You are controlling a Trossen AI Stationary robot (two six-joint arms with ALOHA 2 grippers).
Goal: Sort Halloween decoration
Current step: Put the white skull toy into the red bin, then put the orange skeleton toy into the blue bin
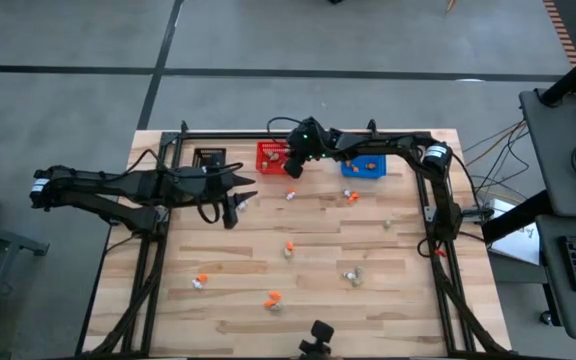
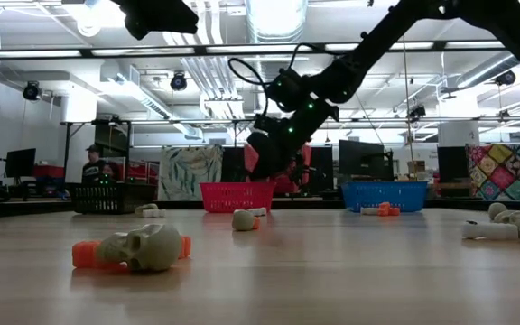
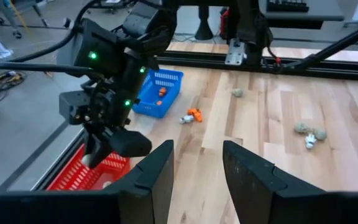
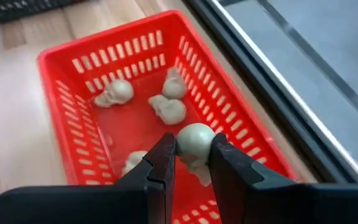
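Several skulls already sit in the red basket (image 4: 67, 106), though the right gripper (image 4: 188, 155) hides part of the pile. Left of the basket, the left gripper (image 3: 196, 171) hangs with fingers spread, nothing between them. Directly above the basket, the right gripper pinches a beige-grey skull (image 4: 194, 144), its lower half tucked between the fingers.

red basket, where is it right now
The red basket sits at the table's far edge, between the black basket and the blue basket. The right claw hangs over it, shut on a beige skull.
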